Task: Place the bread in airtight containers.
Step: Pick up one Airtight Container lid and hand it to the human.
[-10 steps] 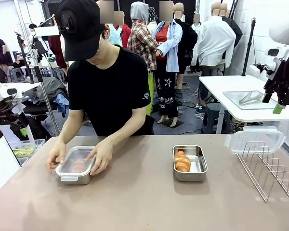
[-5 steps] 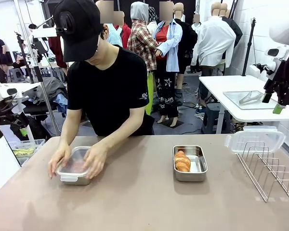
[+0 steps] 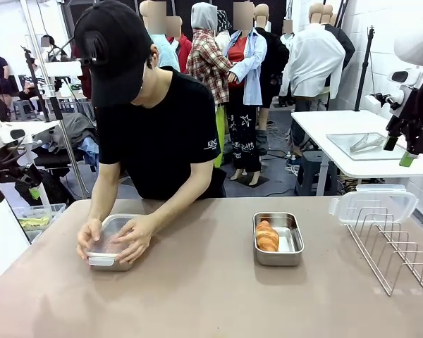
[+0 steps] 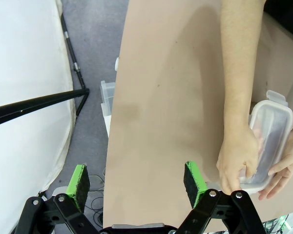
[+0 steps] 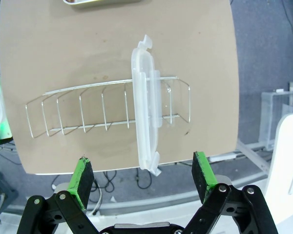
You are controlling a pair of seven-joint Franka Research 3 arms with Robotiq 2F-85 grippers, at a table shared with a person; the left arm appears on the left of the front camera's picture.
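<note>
The left pincer [image 4: 136, 176] is wide open and holds nothing. It hangs up in the air by the left edge of the table [image 4: 161, 97]. The right pincer [image 5: 142, 171] is wide open too, with nothing in it. It hangs high over the right end of the table and looks down. Below it stands a wire rack [image 5: 107, 109], and a spare clear lid [image 5: 147, 105] rests on the far end of the rack.

Farther onto the table are two steel tins. The open tin [image 3: 290, 243] sits a bit right of the middle. It is left of the rack and well apart from the right pincer. One bread roll [image 3: 266, 236] lies in the left half of it.

The covered tin [image 3: 104, 259] sits on the left part of the table. It is to the right of the left pincer and well apart from it. It has its own clear cover on top. A person at the far side of the table presses both hands [image 3: 135, 236] down on that cover. What is inside this tin is too hidden to tell.
</note>
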